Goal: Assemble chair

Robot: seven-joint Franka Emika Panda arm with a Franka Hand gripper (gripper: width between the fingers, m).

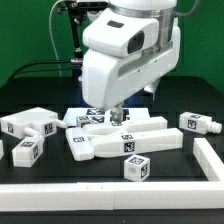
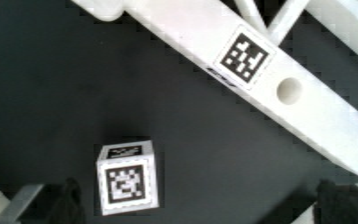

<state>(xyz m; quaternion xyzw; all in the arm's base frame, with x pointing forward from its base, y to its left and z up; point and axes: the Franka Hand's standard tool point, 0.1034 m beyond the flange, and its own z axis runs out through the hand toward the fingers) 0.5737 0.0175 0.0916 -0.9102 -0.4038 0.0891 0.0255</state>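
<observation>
The chair is in loose white tagged pieces on the black table. In the exterior view a long bar lies in the middle, with a flat panel and a small block to the left, a cube in front and a short block at the right. My gripper hangs just behind the long bar. In the wrist view the gripper is open, its dark fingers wide apart. A small tagged block lies between them, nearer one finger and untouched. Beyond it runs the long bar with a round hole.
A raised white border runs along the front and the exterior view's right of the table. More tagged white pieces sit just left of the gripper. Black cables hang behind the arm.
</observation>
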